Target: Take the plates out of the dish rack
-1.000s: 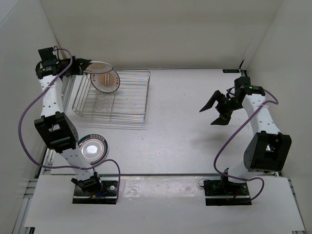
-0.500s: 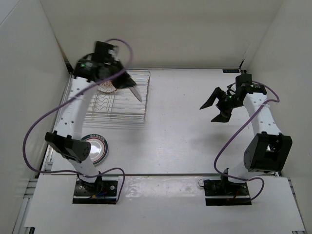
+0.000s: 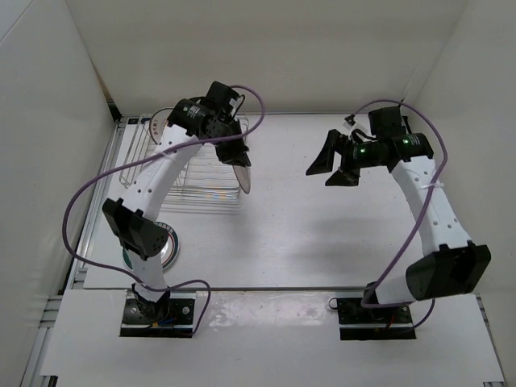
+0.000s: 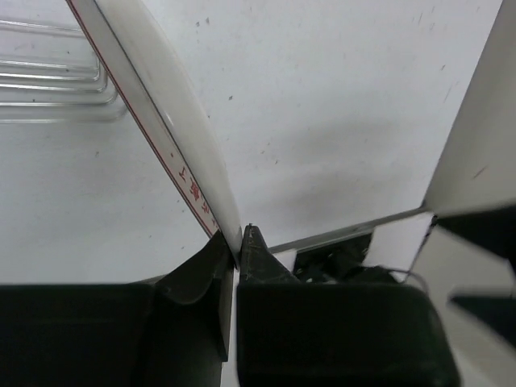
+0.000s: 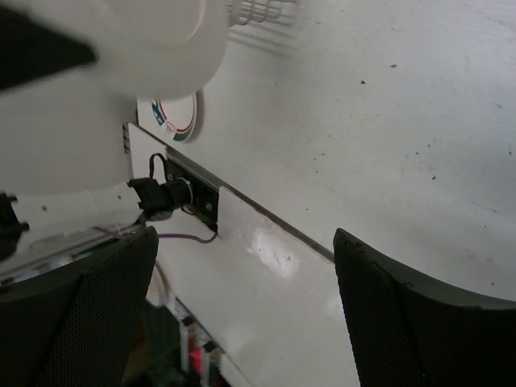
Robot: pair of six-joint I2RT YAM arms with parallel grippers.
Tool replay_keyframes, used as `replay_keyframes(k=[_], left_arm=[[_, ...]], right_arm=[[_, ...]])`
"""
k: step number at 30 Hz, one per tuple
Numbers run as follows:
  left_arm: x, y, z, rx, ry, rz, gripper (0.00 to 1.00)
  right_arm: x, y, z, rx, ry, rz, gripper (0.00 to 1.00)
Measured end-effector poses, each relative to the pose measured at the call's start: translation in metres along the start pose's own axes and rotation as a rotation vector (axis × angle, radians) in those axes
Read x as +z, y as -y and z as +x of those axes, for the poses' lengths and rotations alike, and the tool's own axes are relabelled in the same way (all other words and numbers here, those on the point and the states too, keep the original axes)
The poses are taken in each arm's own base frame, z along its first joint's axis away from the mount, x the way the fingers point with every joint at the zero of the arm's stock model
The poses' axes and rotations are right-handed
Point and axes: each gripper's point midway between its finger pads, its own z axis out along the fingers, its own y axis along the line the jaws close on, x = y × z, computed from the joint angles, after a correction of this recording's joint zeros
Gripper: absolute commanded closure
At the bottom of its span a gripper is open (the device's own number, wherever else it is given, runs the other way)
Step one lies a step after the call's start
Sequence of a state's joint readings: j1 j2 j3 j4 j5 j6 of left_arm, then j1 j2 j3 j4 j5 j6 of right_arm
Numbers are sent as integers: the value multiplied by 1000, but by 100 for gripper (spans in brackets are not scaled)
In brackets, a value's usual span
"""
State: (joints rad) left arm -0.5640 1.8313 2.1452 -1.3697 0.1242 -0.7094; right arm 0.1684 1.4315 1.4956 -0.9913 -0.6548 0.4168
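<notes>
Dish rack (image 3: 205,184) and flat plate (image 3: 169,250) obstruct the table's (image 3: 322,234) left.

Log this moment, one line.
left jaws shut on plate, over rack right edge | right jaws open, empty | green-rim plate on table

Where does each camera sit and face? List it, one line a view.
Top external: above and behind the bases, looking down on the table; both arms show.
Left wrist: on the left arm, looking along the left gripper, shut on a plate.
Right wrist: on the right arm, facing the near edge past the open right gripper.
Shared: top and right wrist both show the green-rimmed plate.
</notes>
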Motion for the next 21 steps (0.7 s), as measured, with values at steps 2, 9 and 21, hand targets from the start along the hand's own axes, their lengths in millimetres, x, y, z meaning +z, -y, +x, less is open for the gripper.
replay_keyframes(k=[2,9,21], left_arm=[[11,-3,-17,-86,-7,30,100],[23,-28,-40,-415,-57,59,100],[14,21,-15,-784,-340,151,100]], right_arm=[[-7,-19,8,-94,17,-20,10],[-11,-42,25,-297,50,15,10],[27,-115,5,-673,66,51,10]])
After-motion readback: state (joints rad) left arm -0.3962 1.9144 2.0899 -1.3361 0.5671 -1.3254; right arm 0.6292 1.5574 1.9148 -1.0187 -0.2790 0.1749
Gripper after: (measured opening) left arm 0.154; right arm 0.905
